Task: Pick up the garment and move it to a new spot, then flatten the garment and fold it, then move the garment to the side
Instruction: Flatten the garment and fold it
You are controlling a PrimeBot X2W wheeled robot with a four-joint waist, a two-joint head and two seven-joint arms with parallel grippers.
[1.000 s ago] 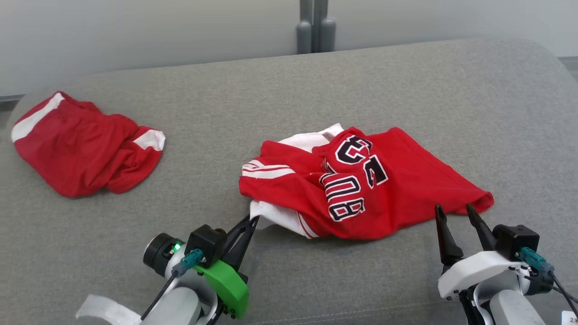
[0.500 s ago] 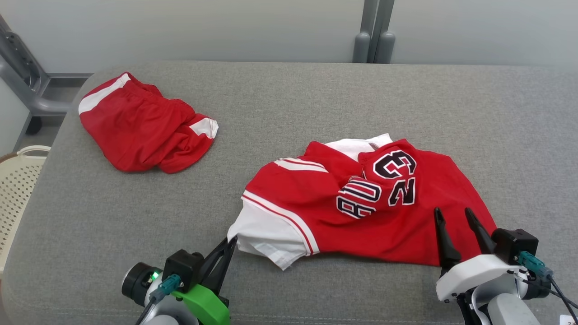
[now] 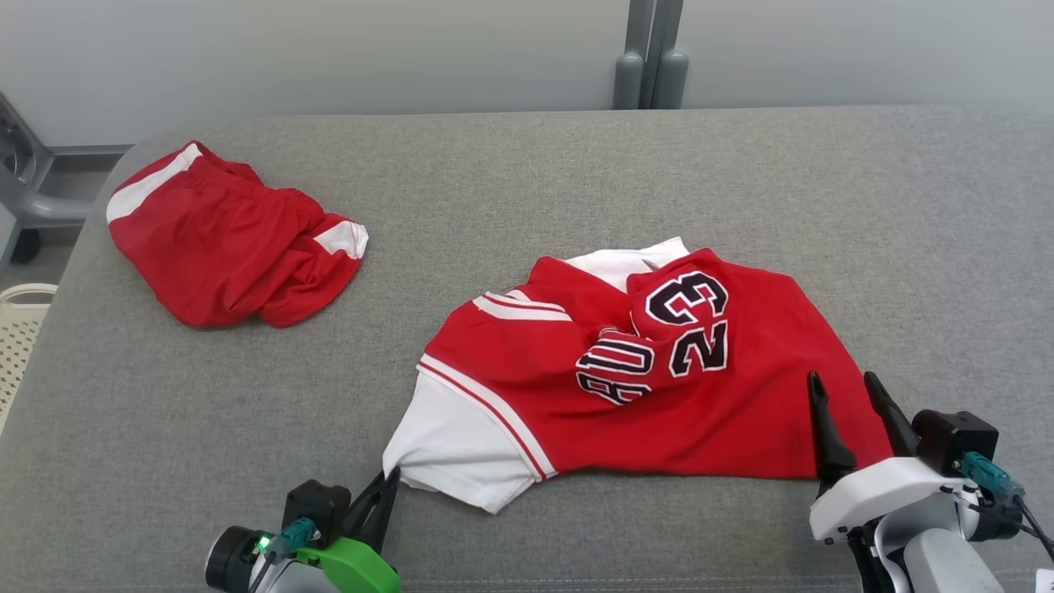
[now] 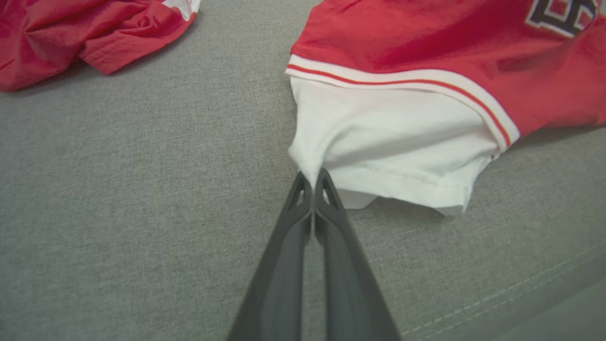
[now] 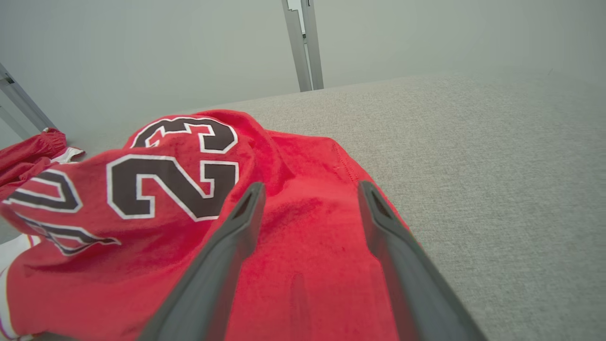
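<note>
Grey upholstered cushion (image 3: 527, 165) is filling the frame, with a red number 23 jersey (image 3: 700, 412) lying crumpled just right of centre, its chest folded over on itself. At the lower left, the left gripper (image 4: 312, 176) is clenching its fingers on the very corner of the jersey's white sleeve (image 3: 453, 445). At the lower right, the right gripper (image 3: 841, 377) is hovering with its fingers spread apart over the red hem, grasping nothing.

Trouble is likely starting with that left pinch: it is biting only a sliver of cloth, so a firm tug is apt to pull the sleeve free. With one arm alone holding the fabric, any lift is risking a drag across the cushion, which would bunch the jersey further instead of spreading it. The right fingers, coming down, may be catching two layers at the fold, or the upholstery beneath, and so locking a crease in.

Red shorts (image 3: 222, 247) are lying well apart at the upper left, safe unless the carry is swinging that way.
</note>
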